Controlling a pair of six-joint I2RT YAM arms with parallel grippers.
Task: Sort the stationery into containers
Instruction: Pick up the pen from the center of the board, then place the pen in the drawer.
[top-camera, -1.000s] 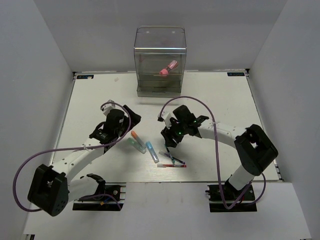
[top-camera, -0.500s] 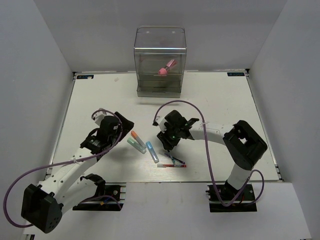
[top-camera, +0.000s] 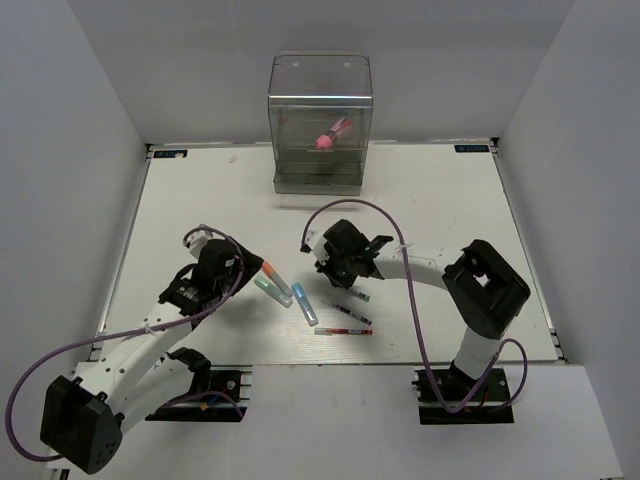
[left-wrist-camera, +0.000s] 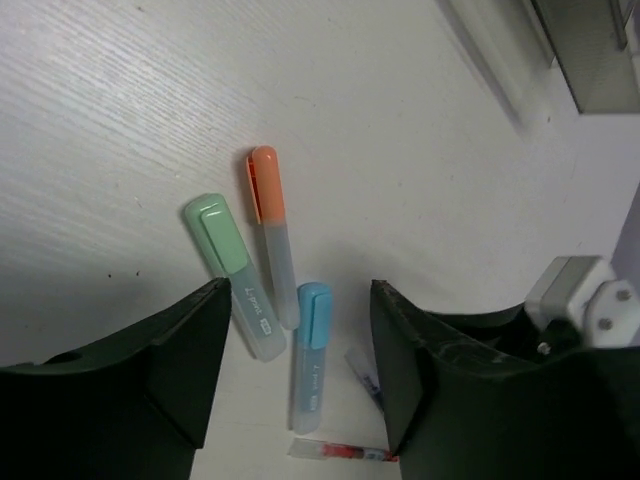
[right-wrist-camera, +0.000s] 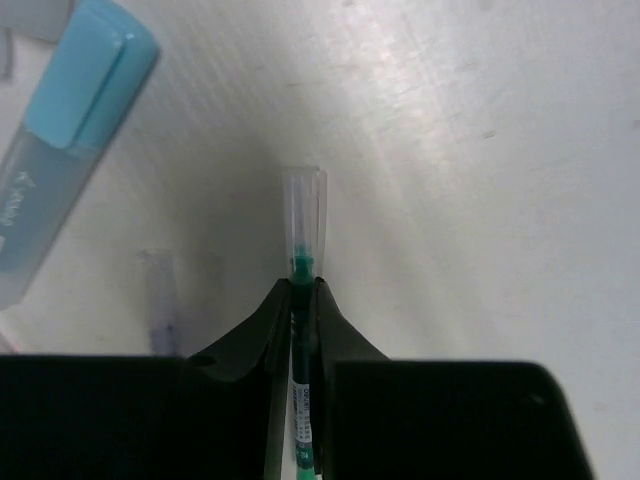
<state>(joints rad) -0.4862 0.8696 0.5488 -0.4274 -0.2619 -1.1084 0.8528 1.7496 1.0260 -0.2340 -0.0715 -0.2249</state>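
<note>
Pickup step: right tool (right-wrist-camera: 299, 293) pinches a thin green pen (right-wrist-camera: 303, 262) well short of the drawer box (top-camera: 320, 100), left tool (left-wrist-camera: 298, 325) gapes open. Next I'd lift and carry it boxward.

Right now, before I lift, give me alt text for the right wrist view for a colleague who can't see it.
The right tool is shut on a thin green pen with a clear cap, which points straight away from the camera over the white table. A blue-capped marker lies at upper left.
</note>
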